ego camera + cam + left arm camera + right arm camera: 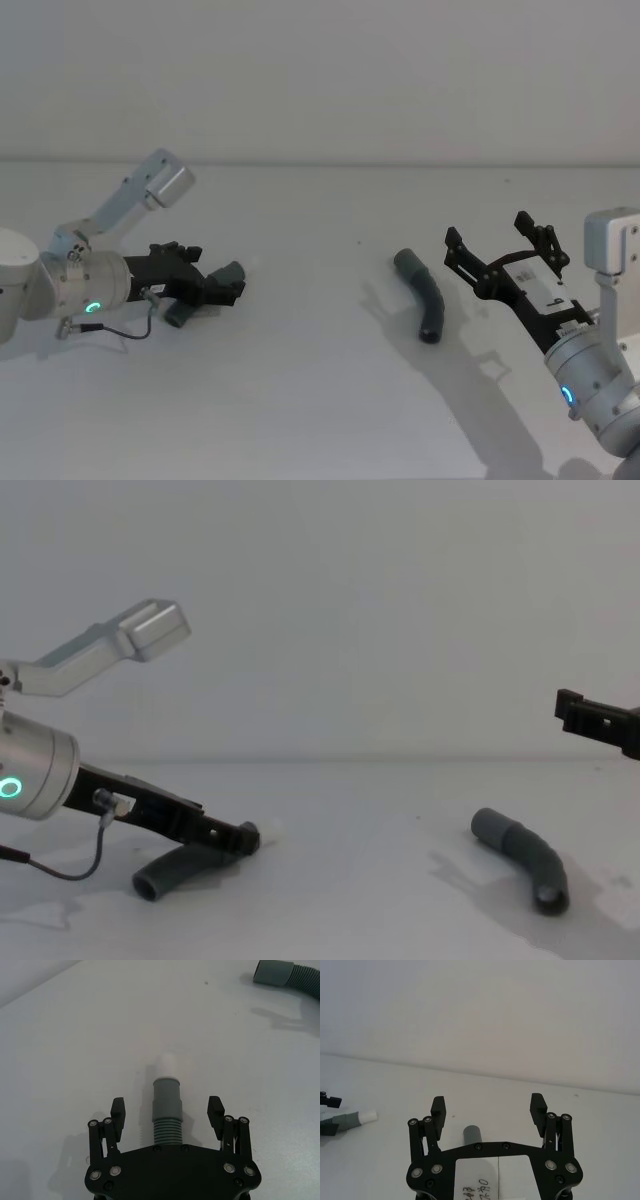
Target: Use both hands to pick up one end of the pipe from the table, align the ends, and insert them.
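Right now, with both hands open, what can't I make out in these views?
- Left wrist view: rear of the white-tipped piece hidden under the left hand.
- Right wrist view: plain piece mostly behind the right hand's frame.
- Chest view: right hand cut by right edge.

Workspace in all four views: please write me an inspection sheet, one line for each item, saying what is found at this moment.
Surface: white table, matte; one small dark speck.
Job's things: white-tipped pipe piece lies on the table between the fingers of the left gripper; socket piece lies free on the table, on the robot's right.
Clutter: nothing seen.
Grippers: left gripper low at the table, open, fingers either side of the cuff and apart from it; right gripper open, raised, to the right of the socket piece, holding nothing.
Cables: thin dark cable loops from the left wrist.
Surroundings: plain white wall.
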